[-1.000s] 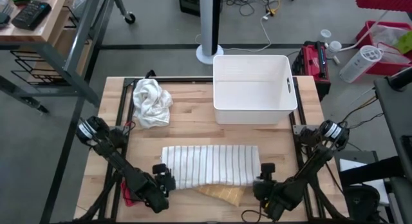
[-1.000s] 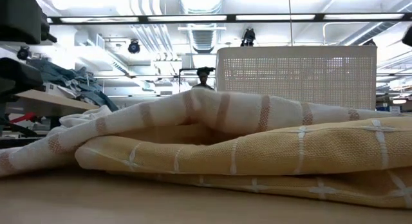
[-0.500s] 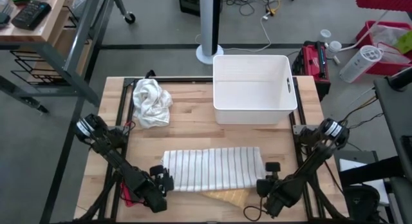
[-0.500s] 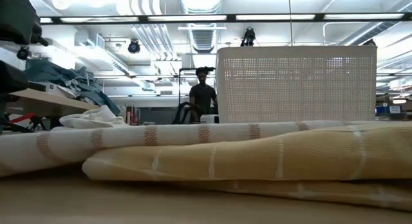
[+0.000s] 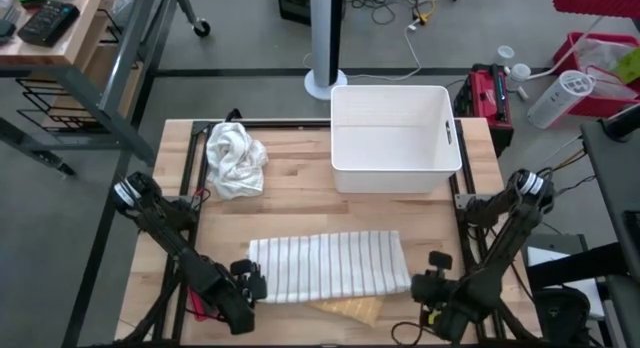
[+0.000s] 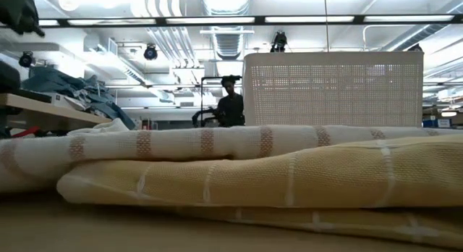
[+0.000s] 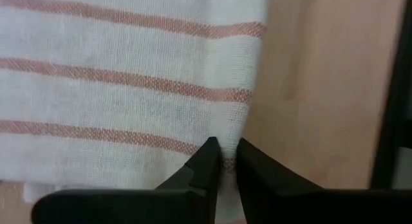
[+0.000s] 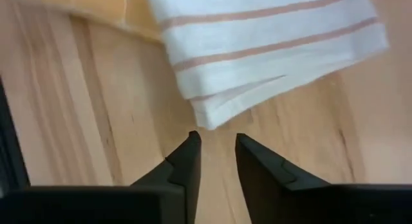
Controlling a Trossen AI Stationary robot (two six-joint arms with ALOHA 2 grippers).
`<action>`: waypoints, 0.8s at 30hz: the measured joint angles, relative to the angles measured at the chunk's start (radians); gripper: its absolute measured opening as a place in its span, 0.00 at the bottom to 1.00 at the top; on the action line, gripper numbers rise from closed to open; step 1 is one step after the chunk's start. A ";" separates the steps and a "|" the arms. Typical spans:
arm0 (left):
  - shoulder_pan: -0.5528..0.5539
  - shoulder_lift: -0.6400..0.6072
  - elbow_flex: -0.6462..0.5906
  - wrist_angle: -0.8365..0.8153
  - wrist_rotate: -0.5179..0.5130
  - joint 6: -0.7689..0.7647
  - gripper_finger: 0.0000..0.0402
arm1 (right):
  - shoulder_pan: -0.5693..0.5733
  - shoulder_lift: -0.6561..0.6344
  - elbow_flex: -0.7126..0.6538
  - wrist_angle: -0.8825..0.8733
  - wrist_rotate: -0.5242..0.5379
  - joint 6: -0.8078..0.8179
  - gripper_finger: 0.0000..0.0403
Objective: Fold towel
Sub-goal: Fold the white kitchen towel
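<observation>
A white towel with thin red stripes (image 5: 328,265) lies folded flat near the front of the wooden counter (image 5: 300,203), covering most of a yellow cloth (image 5: 350,308) beneath it. The left hand (image 7: 223,161) pinches the towel's left edge, seemingly to pin or tug it straight. The right hand (image 8: 214,147), fingers parted and empty, sits just off the towel's right corner, not touching it. A crumpled white cloth (image 5: 235,158) and white bin (image 5: 392,138) sit farther back.
</observation>
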 joint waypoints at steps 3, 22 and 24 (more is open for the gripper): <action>-0.004 -0.028 0.000 0.005 -0.002 0.000 0.12 | 0.010 -0.027 -0.007 -0.077 0.039 0.136 0.26; -0.026 -0.040 0.000 0.060 -0.029 -0.076 0.36 | 0.052 -0.056 -0.020 -0.070 0.218 0.296 0.35; -0.029 -0.046 0.003 0.060 -0.023 -0.071 0.43 | 0.052 -0.056 -0.022 -0.073 0.225 0.292 0.36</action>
